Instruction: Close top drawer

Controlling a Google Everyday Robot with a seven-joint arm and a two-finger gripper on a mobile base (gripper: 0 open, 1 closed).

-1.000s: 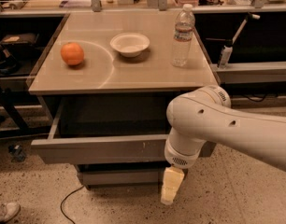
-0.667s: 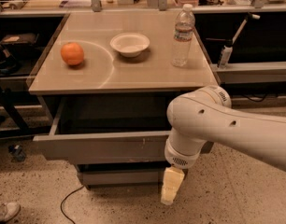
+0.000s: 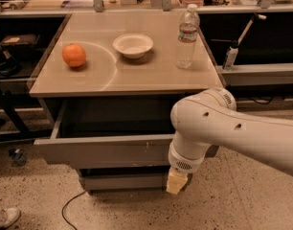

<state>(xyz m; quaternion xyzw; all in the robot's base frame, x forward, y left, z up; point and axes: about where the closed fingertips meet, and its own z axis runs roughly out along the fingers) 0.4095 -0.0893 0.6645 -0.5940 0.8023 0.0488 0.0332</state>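
Grey metal top drawer (image 3: 103, 150) pulled well out beneath the counter (image 3: 151, 75), interior exposed. Hanging low just before its front's right part, gripper (image 3: 176, 182), presumably poised there for an inward push; open or closed, cannot tell.

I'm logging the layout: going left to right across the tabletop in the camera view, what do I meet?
Round orange fruit → shallow white bowl → clear plastic water bottle. The gripper hangs below the front of the open grey metal top drawer, right of centre.
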